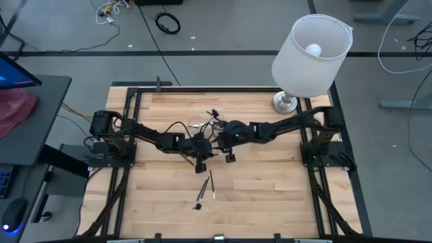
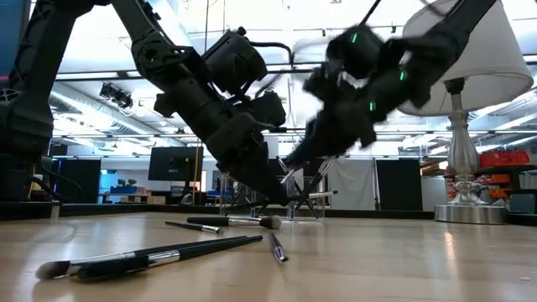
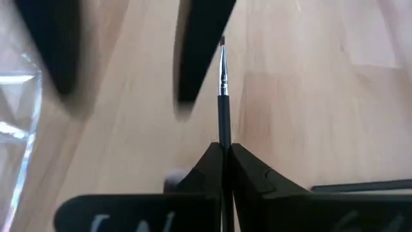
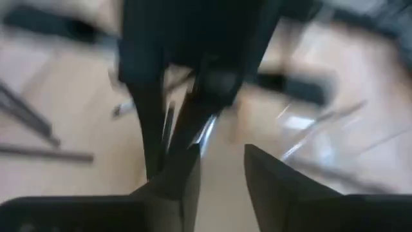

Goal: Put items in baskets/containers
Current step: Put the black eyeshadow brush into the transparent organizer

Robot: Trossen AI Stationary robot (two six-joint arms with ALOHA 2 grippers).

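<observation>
My left gripper (image 3: 224, 147) is shut on a thin dark makeup brush (image 3: 223, 84) with a silver ferrule, over the table's middle (image 1: 201, 164). My right gripper (image 4: 222, 164) hangs open and holds nothing, just right of the left one (image 1: 229, 157). Its two blurred fingers (image 3: 193, 51) stand beyond the brush's tip. A clear container (image 3: 16, 122) shows beside them. Several more brushes (image 1: 206, 189) lie flat on the wood nearer the front edge, also seen in the low view (image 2: 151, 256). My left gripper pinches the brush's dark handle (image 3: 224, 132) between its two fingertips. The brush lies along the fingers and sticks out ahead of them, ferrule and bristle tip (image 3: 223, 42) leading. The fingers slant down from the table's left. Whether the tip touches the table I cannot tell.
A lamp (image 1: 310, 57) with a white shade and metal base stands at the far right corner. A few more brushes (image 1: 214, 116) lie in front of the grippers toward the near edge. The wooden top (image 1: 270, 189) is bare to the near right.
</observation>
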